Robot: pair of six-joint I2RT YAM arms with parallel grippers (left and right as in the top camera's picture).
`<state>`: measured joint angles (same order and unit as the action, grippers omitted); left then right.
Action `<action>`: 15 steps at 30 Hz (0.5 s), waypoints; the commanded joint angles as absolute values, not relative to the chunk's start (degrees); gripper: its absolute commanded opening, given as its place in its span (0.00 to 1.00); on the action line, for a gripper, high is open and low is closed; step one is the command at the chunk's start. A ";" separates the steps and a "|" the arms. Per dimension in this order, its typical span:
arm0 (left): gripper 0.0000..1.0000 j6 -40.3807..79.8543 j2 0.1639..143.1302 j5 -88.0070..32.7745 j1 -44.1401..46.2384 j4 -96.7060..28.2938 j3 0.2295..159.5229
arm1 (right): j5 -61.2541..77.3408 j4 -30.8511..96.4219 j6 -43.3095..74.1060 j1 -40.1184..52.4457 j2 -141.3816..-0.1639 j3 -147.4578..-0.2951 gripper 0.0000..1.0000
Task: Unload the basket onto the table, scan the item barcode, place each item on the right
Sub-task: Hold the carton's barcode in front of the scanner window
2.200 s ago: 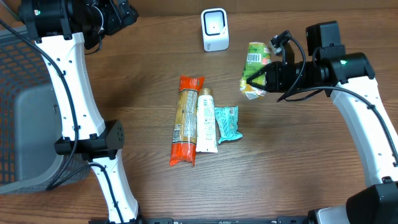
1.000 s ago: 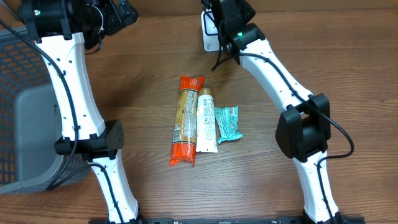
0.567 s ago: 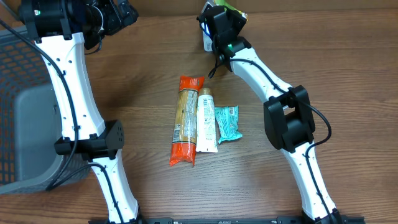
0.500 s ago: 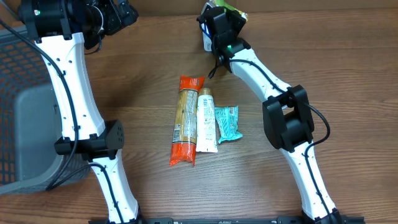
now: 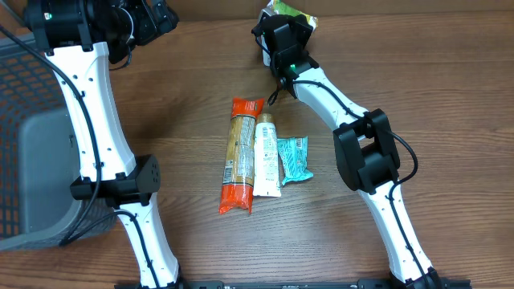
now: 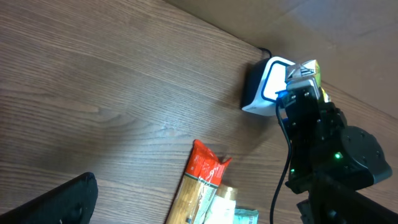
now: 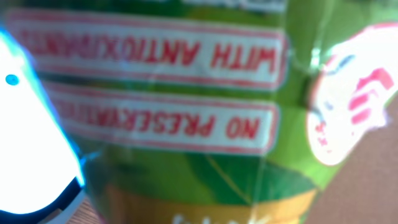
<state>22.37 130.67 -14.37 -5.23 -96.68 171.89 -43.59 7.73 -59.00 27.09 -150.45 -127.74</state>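
Observation:
My right gripper (image 5: 283, 26) is shut on a green snack packet (image 5: 295, 9) at the far edge of the table, and its wrist covers the scanner from above. In the left wrist view the white scanner (image 6: 264, 88) stands upright with a blue glow, and the green packet (image 6: 309, 70) hangs right in front of its face. The right wrist view is filled by the packet's (image 7: 186, 124) blurred red-and-white printing, with the scanner's bright white face (image 7: 25, 155) at the left; no barcode or finger shows there. My left gripper (image 5: 151, 19) is open at the far left, one black finger (image 6: 59, 200) showing.
Three items lie side by side mid-table: an orange-red pasta packet (image 5: 241, 156), a white tube (image 5: 267, 156) and a small teal packet (image 5: 293, 159). A grey mesh basket (image 5: 32, 160) sits at the left edge. The right arm's elbow (image 5: 365, 156) stands beside the teal packet.
The right arm carried the green packet from the right side to the scanner, then shifted slightly, so the packet's top now shows past the wrist. The left arm has not moved.

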 commanded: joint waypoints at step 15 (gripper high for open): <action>1.00 23.16 130.39 -14.63 -4.86 -96.79 171.87 | -45.58 6.96 -58.11 27.77 -144.88 -128.57 0.04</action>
<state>22.37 130.67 -14.37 -5.23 -96.71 171.89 -43.94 7.60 -60.20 27.16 -150.50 -127.74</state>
